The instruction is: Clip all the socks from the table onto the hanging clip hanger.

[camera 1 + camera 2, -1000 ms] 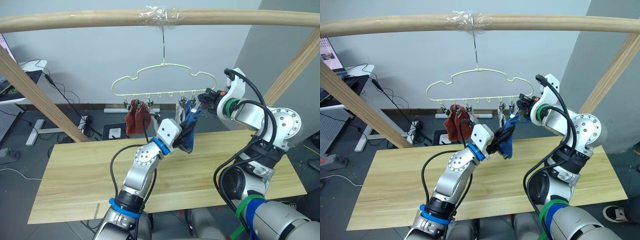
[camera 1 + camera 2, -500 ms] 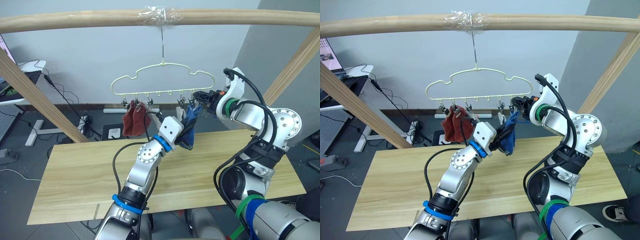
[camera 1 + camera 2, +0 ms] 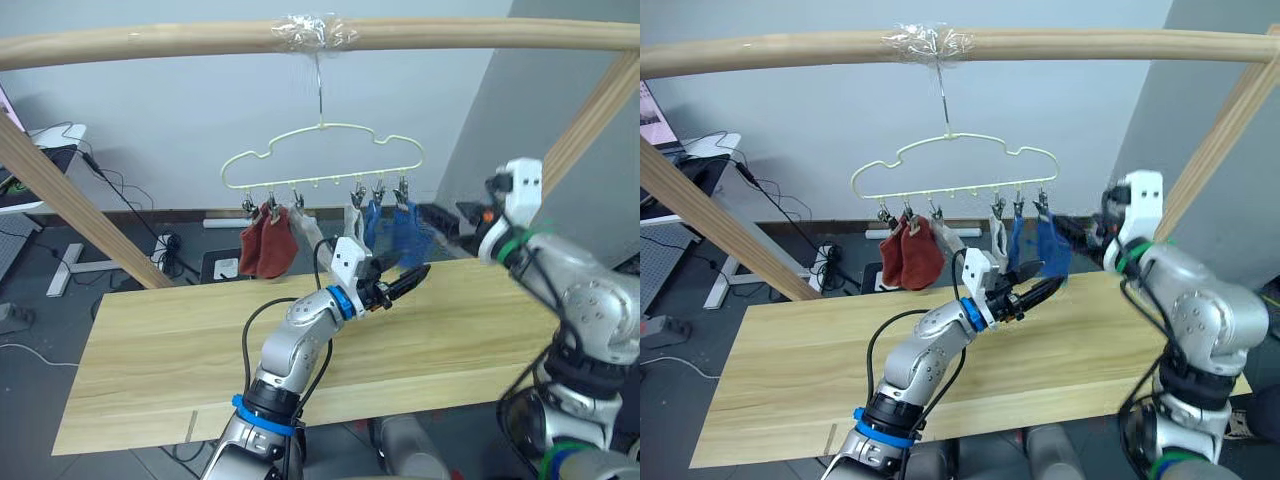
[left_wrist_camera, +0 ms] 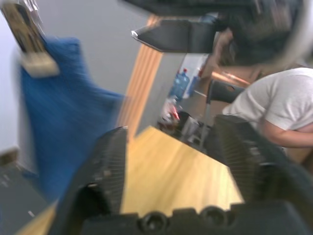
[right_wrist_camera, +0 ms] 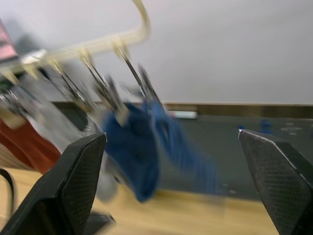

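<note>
The pale yellow-green clip hanger (image 3: 322, 158) hangs by its hook from the wooden pole. Clipped along it are two rust-red socks (image 3: 267, 243), two light grey socks (image 3: 352, 222) and two blue socks (image 3: 404, 233). The rightmost blue sock is blurred as it swings. My left gripper (image 3: 1034, 283) is open just below the blue socks, above the table (image 3: 170, 350), with nothing between its fingers (image 4: 108, 161). My right gripper (image 5: 171, 134) is open to the right of the hanger, clear of the blue sock (image 5: 134, 156).
A thick wooden pole (image 3: 150, 42) spans overhead, with slanted wooden posts at left (image 3: 70, 205) and right (image 3: 590, 105). A desk and floor cables (image 3: 50, 150) lie behind at the left. A person in a white shirt (image 4: 279, 105) sits beyond the table.
Both grippers have opened and let go of the blue sock, which now hangs from its clip. The right arm has drawn back to the right and the left gripper has moved a little sideways.
</note>
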You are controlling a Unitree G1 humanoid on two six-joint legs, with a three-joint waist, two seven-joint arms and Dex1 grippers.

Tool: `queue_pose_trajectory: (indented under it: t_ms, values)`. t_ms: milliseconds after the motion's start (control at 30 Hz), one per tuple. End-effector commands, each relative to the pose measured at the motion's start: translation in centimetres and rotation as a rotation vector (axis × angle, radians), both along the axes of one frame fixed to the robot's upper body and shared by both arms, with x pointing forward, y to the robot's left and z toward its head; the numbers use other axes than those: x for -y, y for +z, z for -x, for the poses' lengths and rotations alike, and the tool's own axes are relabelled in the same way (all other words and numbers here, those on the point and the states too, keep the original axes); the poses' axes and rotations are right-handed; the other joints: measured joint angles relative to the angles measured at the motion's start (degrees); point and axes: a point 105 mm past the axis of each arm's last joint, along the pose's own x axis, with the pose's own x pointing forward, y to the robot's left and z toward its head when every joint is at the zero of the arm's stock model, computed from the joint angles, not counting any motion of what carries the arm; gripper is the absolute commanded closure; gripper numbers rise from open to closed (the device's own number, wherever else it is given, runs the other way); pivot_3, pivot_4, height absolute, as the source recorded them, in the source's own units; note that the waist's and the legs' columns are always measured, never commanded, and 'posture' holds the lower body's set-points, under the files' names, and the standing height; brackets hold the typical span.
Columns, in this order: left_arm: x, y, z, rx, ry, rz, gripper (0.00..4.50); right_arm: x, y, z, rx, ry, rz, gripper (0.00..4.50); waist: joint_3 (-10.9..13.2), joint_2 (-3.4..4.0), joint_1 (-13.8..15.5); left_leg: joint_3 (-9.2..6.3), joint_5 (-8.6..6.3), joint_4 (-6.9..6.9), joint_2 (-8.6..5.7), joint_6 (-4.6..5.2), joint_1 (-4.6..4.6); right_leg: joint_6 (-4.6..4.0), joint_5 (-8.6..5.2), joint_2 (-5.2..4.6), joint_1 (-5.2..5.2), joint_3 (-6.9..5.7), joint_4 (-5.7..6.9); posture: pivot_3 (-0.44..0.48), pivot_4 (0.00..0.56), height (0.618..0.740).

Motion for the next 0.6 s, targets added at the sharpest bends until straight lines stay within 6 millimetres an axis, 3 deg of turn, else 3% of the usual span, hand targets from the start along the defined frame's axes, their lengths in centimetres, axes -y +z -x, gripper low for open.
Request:
queue_pose_trajectory:
  t_ms: [33, 133, 233, 367, 600]
  values:
    - [-2.5, -1.7, 0.0, -0.006, 0.05, -0.074, 0.03, 0.4, -1.5, 0.9, 0.093, -0.005, 0.129, 0.0, 0.0, 0.04, -0.3, 0.0, 0.0, 0.0, 0.0, 0.0, 0.02, 0.0, 0.0, 0.01, -0.01, 0.02, 0.04, -0.164, 0.13, 0.74]
    - [-7.4, -4.2, -0.6, 0.006, 0.226, -0.229, 0.03, 1.9, -5.8, 1.7, 0.071, -0.042, 0.265, 0.0, -0.1, 0.05, -0.6, 0.01, 0.0, -0.01, 0.01, 0.0, 0.16, 0.0, 0.0, 0.04, 0.05, 0.04, 0.09, -0.142, 0.124, 0.74]
    - [-13.3, -7.1, -1.1, -0.042, 0.478, -0.448, 0.03, 3.4, -8.4, 2.3, 0.049, -0.106, 0.307, 0.0, -0.1, 0.05, -0.5, 0.04, 0.0, -0.01, 0.02, -0.01, 0.38, -0.01, 0.0, 0.05, 0.23, 0.1, 0.13, -0.11, 0.115, 0.74]
    - [-20.1, -9.4, 1.1, -0.128, 0.659, -0.573, 0.03, 4.2, -10.8, 3.0, 0.033, -0.141, 0.324, 0.0, -0.9, -0.11, -0.2, 0.04, 0.0, 0.01, 0.04, -0.01, 0.52, -0.03, 0.0, 0.04, 0.39, 0.09, 0.11, -0.076, 0.099, 0.74]
    - [-26.2, -11.4, 4.7, -0.232, 0.889, -0.652, 0.03, 5.5, -14.1, 3.5, -0.016, -0.175, 0.293, 0.0, -3.1, -0.25, 2.2, 0.05, 0.0, 0.0, 0.02, -0.02, 0.56, -0.14, -0.06, -0.06, 0.5, 0.03, -0.02, -0.034, 0.048, 0.74]
